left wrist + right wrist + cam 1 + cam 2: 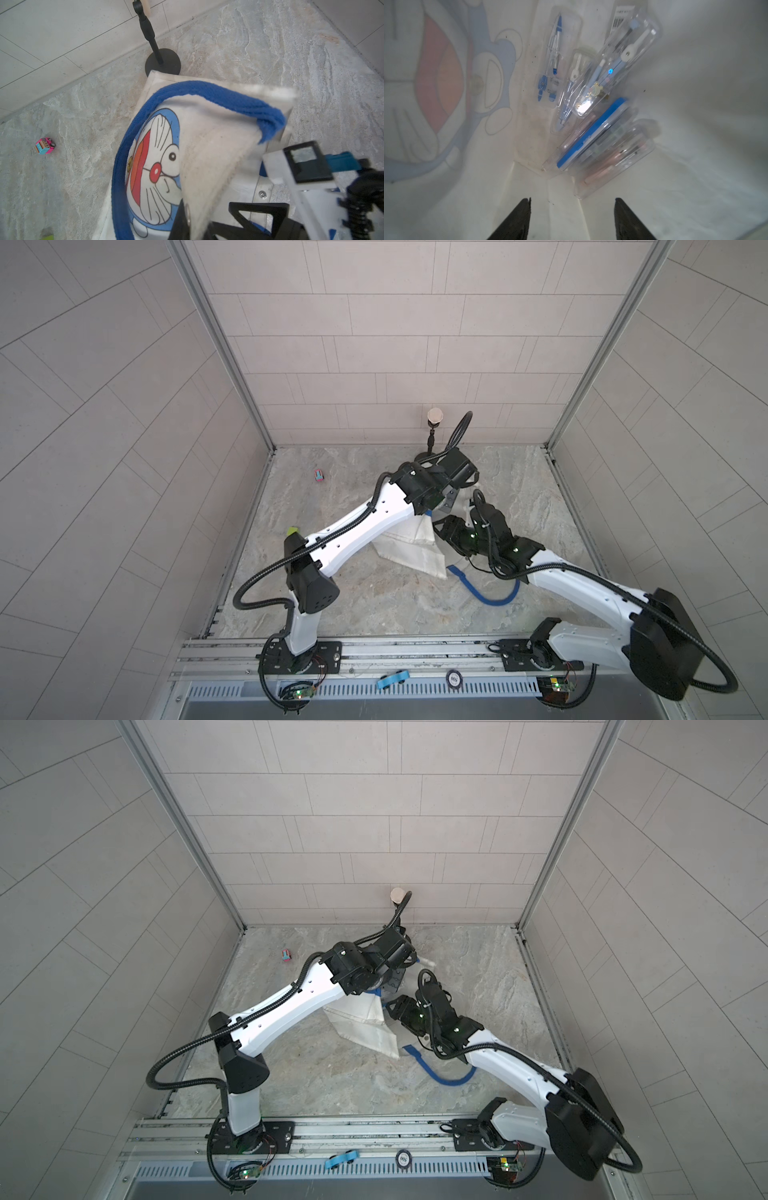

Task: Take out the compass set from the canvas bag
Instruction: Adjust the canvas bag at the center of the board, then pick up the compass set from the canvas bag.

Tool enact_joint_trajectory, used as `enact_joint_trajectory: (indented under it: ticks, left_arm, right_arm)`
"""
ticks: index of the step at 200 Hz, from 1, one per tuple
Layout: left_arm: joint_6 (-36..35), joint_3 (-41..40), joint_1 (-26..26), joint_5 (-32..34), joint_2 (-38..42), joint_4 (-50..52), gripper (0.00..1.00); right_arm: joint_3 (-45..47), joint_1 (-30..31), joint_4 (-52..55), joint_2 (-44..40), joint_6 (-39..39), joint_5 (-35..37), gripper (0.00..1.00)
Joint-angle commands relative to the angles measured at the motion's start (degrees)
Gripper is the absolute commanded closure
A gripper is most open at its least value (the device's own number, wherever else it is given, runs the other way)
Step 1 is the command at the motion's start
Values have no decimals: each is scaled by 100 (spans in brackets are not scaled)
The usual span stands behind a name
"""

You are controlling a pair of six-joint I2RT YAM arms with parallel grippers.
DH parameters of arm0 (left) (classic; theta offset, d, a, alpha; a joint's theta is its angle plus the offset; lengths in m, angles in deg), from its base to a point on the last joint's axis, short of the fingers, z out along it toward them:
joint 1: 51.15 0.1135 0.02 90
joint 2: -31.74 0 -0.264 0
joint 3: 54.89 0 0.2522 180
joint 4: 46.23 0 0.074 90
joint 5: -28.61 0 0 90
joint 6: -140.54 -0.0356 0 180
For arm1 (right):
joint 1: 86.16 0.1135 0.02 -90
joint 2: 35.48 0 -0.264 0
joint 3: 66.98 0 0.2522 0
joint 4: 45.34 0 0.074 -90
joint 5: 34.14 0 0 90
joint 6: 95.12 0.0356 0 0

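Compass set in a clear plastic case point(627, 54) sits inside the white canvas bag with a blue cartoon cat print point(409, 547), beside other clear cases point(612, 149). Right gripper point(572, 199) is in the bag short of them, fingers spread, holding nothing. Left gripper point(206, 202) is clamped on the bag's rim fabric; bag is mid-table, blue strap handle point(494, 593) at its 4 o'clock.

In both top views the white canvas bag point(409, 549) hides its clear plastic compass cases point(593, 89); in the right wrist view the lowest, pinkish case point(614, 160) looks blurred
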Motion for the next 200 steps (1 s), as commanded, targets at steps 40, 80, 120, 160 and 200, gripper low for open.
enact_joint_trajectory:
  ticks: [40, 80, 120, 160, 200]
  left_arm:
    - [340, -297, 92, 150, 325, -72, 100]
    - [391, -1210, 287, 39, 918, -474, 100]
    - [325, -1417, 366, -205, 1043, -618, 100]
    - [272, -1412, 365, -387, 1067, -736, 100]
    - [252, -1262, 367, -459, 1081, -775, 100]
  right_arm:
    - [129, -17, 993, 105, 739, 537, 40]
    - [464, -132, 882, -141, 751, 780, 43]
    - [560, -198, 164, 147, 797, 766, 48]
    - [154, -211, -154, 758, 907, 682, 50]
    - [153, -204, -483, 1401, 1270, 570, 50]
